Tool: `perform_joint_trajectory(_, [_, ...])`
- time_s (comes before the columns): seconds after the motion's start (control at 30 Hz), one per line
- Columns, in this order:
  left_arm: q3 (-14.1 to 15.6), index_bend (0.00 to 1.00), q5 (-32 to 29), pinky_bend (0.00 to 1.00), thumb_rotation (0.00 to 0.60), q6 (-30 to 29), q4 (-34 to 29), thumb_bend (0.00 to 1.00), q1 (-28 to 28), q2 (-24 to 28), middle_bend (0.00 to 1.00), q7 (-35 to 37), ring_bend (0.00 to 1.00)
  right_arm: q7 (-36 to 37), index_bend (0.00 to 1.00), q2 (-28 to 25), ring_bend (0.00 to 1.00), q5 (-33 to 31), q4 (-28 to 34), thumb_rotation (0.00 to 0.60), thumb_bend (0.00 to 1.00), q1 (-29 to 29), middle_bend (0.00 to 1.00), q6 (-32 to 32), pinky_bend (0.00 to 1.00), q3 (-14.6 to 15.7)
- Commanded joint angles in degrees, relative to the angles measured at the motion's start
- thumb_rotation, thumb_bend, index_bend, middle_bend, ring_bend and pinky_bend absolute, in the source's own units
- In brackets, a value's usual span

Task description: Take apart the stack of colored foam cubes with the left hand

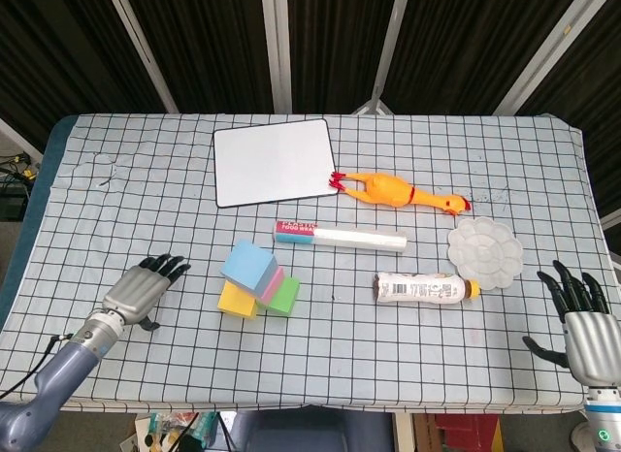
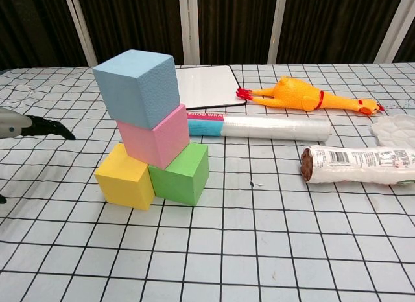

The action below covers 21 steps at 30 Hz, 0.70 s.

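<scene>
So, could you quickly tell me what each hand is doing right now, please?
Left hand: open, holding nothing, beside the cube stack.
Right hand: open, holding nothing.

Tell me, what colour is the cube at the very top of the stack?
Light blue. The top cube shows best in the chest view.

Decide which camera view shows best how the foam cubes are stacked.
The chest view: from the side, the blue cube sits on pink, which rests on yellow and green. The head view looks down, with blue covering part of the others.
</scene>
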State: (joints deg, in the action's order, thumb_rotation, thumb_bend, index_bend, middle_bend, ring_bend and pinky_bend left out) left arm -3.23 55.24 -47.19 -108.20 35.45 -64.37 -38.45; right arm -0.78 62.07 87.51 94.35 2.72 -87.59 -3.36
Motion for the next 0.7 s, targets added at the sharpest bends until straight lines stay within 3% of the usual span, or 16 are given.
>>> perform_joint_trajectory(0.03, [1.0, 0.0, -4.4, 0.14, 0.6, -1.1, -0.1, 0.01, 3.1, -3.3, 0.0, -4.1, 0.0, 0.1, 0.16, 0.0, 0.15, 0.0, -0.1, 0.6, 0.02, 0.0, 0.04, 0.0, 0.06, -0.1])
perform_joint_trajectory(0.27, [1.5, 0.0, -12.2, 0.14, 0.6, -3.9, 0.4, 0.01, 8.0, -8.0, 0.0, -9.9, 0.0, -0.3, 0.16, 0.2, 0.15, 0.1, -0.3, 0.6, 0.02, 0.2, 0.04, 0.4, 0.06, 0.0])
perform_joint_trajectory(0.7, [1.6, 0.0, -20.0, 0.14, 0.6, -9.5, 0.7, 0.01, 14.6, -14.9, 0.0, -16.3, 0.0, -0.2, 0.16, 0.4, 0.15, -0.4, -0.6, 0.6, 0.02, 0.5, 0.04, 1.0, 0.06, -0.2])
